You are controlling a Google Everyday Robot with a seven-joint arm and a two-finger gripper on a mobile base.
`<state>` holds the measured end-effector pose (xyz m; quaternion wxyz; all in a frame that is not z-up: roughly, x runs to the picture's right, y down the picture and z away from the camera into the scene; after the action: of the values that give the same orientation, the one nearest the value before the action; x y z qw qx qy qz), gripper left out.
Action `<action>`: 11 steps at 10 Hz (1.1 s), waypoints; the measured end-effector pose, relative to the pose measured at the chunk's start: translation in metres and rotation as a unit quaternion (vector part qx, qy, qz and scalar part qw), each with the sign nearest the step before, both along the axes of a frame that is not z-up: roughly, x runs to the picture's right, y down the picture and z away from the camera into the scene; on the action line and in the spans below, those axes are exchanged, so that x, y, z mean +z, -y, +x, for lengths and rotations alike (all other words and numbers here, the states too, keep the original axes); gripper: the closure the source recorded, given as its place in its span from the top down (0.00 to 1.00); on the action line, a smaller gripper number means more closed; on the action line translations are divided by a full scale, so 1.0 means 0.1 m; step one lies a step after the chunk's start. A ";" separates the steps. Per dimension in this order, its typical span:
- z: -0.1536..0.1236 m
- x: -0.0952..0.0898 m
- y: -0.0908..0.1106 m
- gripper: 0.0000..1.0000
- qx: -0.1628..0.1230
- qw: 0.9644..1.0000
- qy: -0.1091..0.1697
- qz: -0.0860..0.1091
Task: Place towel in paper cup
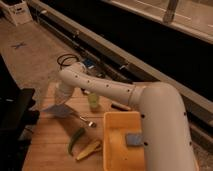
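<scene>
A grey towel [58, 110] hangs flat just under my gripper [63, 99] at the left side of the wooden table [50, 150]. The gripper is shut on the towel's upper edge and holds it slightly above the tabletop. The paper cup [93, 102], pale and greenish, stands upright near the table's far edge, to the right of the gripper and partly behind my white arm [107, 90]. The towel is apart from the cup.
A yellow bin [114, 150] holding a blue sponge [133, 139] stands at the right. A metal utensil [86, 120] lies mid-table. A green pod [75, 140] and a yellow banana-like item [90, 148] lie in front. A dark chair [15, 107] stands to the left.
</scene>
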<state>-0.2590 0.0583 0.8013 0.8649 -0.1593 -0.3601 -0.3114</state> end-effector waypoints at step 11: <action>1.19 -0.44 1.65 0.00 0.107 0.987 -0.079 0.089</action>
<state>-0.1401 -0.1067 0.7569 0.9298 -0.0661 -0.2761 -0.2340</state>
